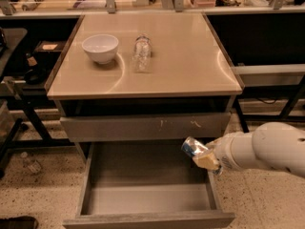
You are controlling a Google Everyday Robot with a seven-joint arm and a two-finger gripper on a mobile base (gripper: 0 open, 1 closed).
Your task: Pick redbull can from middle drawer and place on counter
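Observation:
The redbull can (191,147), shiny blue and silver, is held tilted in my gripper (204,159), above the right side of the open middle drawer (143,173). The gripper is shut on the can, with tan fingers (208,162) around its lower end. My white arm (264,149) comes in from the right. The drawer floor below is bare grey. The beige counter (181,56) lies above and behind the drawer.
A white bowl (100,47) and a clear plastic bottle (141,53) lying on its side sit on the counter's left half. A closed grey drawer front with white scratch marks (143,126) is just above the open drawer. Dark side tables stand left and right.

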